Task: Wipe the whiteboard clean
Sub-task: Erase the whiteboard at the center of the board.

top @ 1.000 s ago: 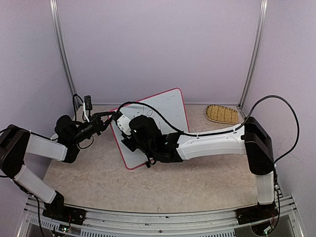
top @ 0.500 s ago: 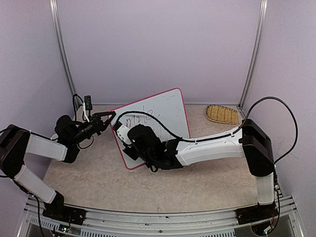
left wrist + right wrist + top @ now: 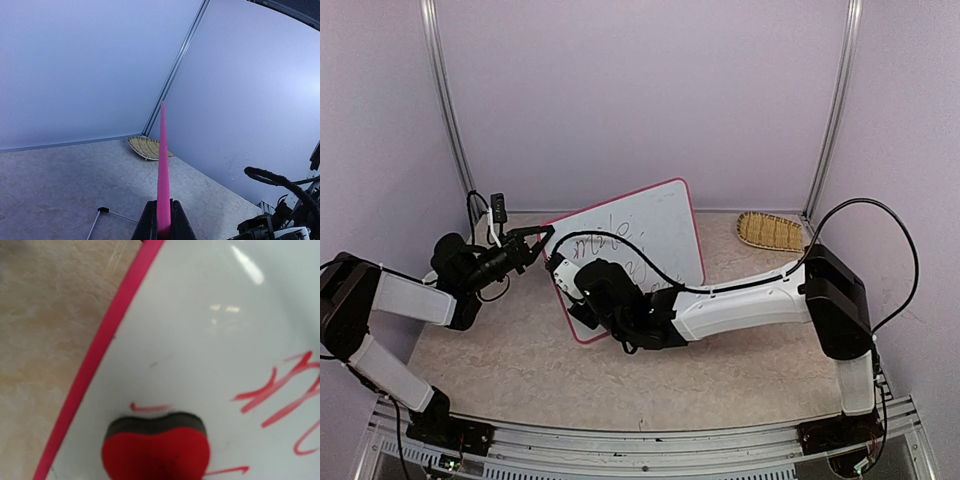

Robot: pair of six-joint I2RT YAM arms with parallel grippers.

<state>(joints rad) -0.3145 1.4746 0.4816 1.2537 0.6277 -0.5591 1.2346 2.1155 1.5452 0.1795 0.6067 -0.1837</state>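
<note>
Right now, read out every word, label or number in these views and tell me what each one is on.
On the whiteboard, top view: handwritten marker scrawl, too small to read.
Same board, right wrist view: red marker strokes, blurred and cut off by the frame edge; no word readable.
On the red eraser: no print shows.
On the woven tray: no text.

Whiteboard (image 3: 665, 215): handwritten marker scrawl (image 3: 280, 392) on the white face, red slanted strokes and loops in the right wrist view. Too loose and blurred to read as any word or number. No other legible text, label or brand.
</note>
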